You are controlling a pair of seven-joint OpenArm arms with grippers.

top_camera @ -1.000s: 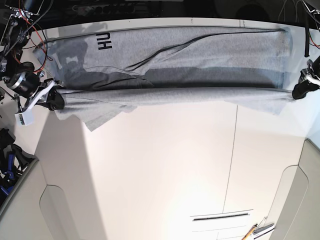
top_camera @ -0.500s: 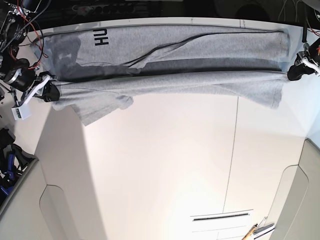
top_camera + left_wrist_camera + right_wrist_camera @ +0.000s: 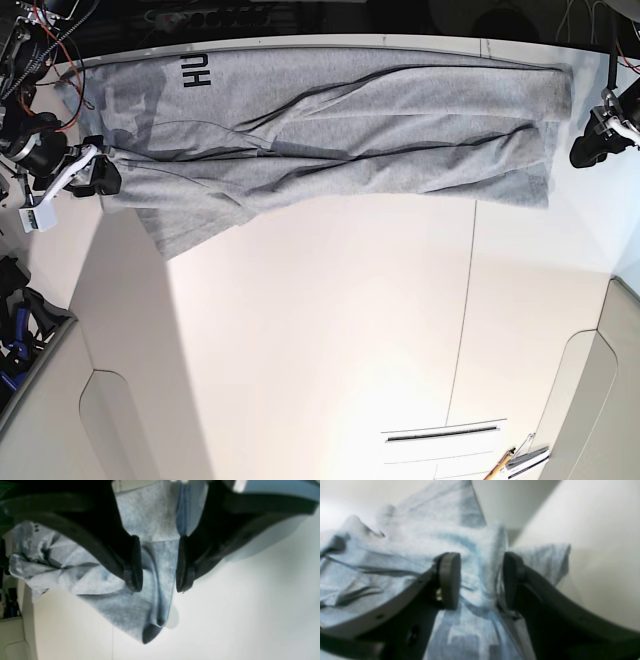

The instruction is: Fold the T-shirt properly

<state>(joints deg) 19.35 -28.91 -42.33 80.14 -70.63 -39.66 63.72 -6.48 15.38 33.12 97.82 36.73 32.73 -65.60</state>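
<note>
Grey cotton spreads in a long band along the far edge of the white table (image 3: 330, 330), and that's the T-shirt (image 3: 330, 125), doubled lengthwise with the black letters (image 3: 195, 71) showing near the far left corner. Both arms sit out at the ends of that band, and that makes sense: holding a fold at its two ends is how you carry a long edge over evenly.

Over at the table's left edge, the right gripper (image 3: 100, 178) stands right at the cloth's end, and its wrist view shows the jaws parted, a ridge of fabric bunched between the pads (image 3: 450, 580) but no squeeze on it. Released, I'd say.

On the other side, the left gripper (image 3: 588, 150) is just off the shirt's end near the far right corner. From its own camera the fingers (image 3: 135, 562) stand apart with a limp crease of cloth lying below them on the table. Let go as well.

Compare that with a second ago! Then the front edge was stretched taut between two clenched grippers, lifted, a dark shadow underneath. Half a second back it was closer to the far edge, still tight. Now the tension is gone, the layer has dropped flat onto the lower one, shadow vanished, and the left gripper has drawn clear.
</note>
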